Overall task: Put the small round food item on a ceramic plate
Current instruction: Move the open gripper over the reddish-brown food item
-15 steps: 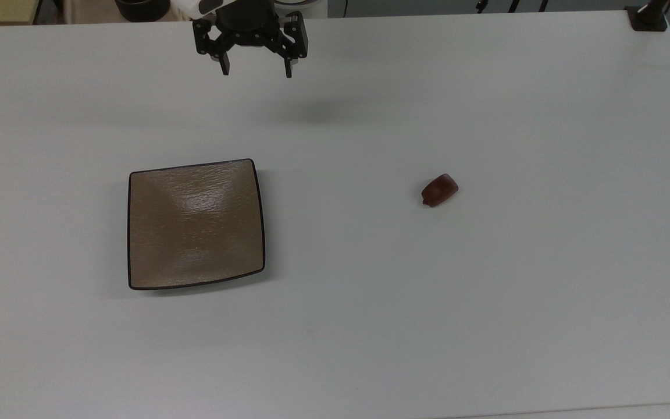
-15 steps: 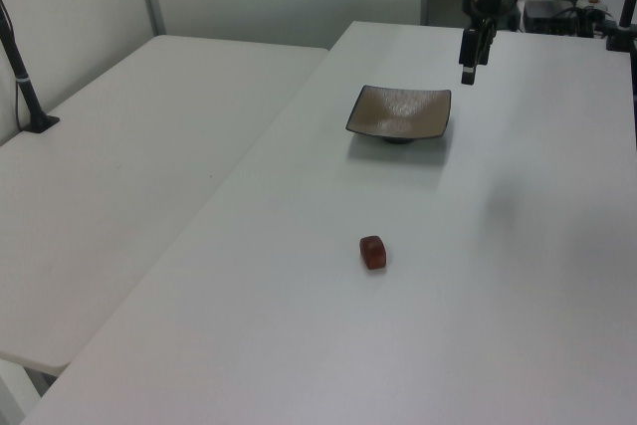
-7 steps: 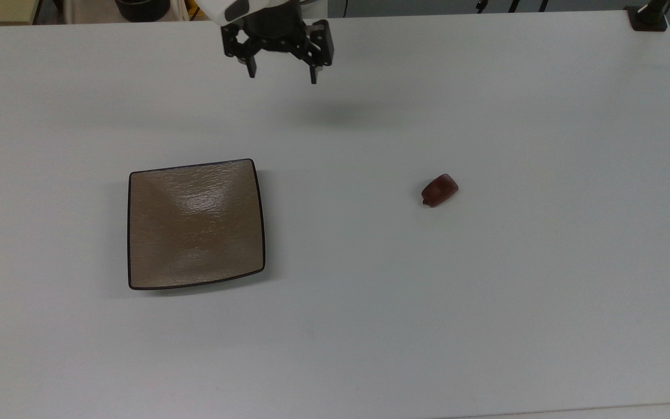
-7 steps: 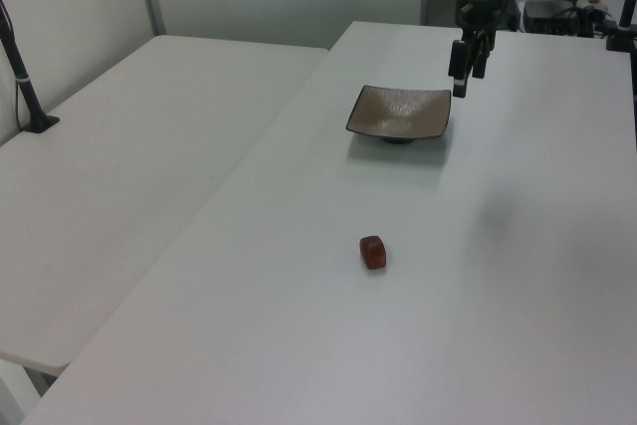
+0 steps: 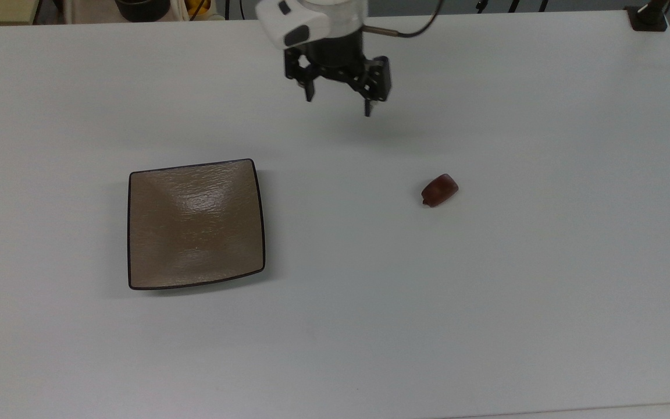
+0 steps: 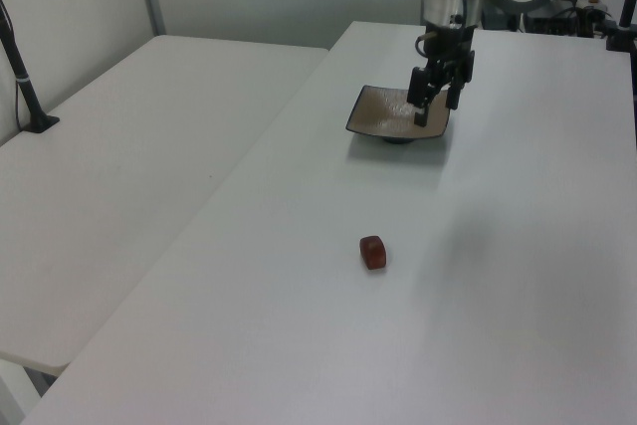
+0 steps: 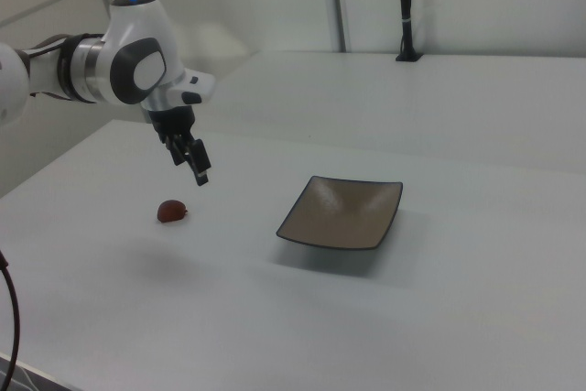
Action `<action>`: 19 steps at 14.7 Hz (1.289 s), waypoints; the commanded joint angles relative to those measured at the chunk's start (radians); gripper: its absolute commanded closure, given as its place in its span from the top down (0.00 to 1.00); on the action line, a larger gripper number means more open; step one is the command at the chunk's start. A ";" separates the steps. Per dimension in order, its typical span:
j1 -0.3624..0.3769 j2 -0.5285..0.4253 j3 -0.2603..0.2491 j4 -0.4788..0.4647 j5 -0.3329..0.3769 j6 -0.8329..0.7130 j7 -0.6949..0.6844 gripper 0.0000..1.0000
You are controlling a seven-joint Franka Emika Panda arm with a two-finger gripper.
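A pale grey worktop [image 5: 486,302] with a black post [image 6: 22,72] clamped on the adjoining surface beside plain walls.

The top view looks straight down on the table [image 5: 486,326], while left and right views face it obliquely from opposite ends.

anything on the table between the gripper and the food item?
Nothing: in the top view, bare white table separates the open gripper from the food item.
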 commanded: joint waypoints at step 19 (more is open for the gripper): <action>0.136 0.403 0.135 0.225 -0.113 0.287 0.672 1.00</action>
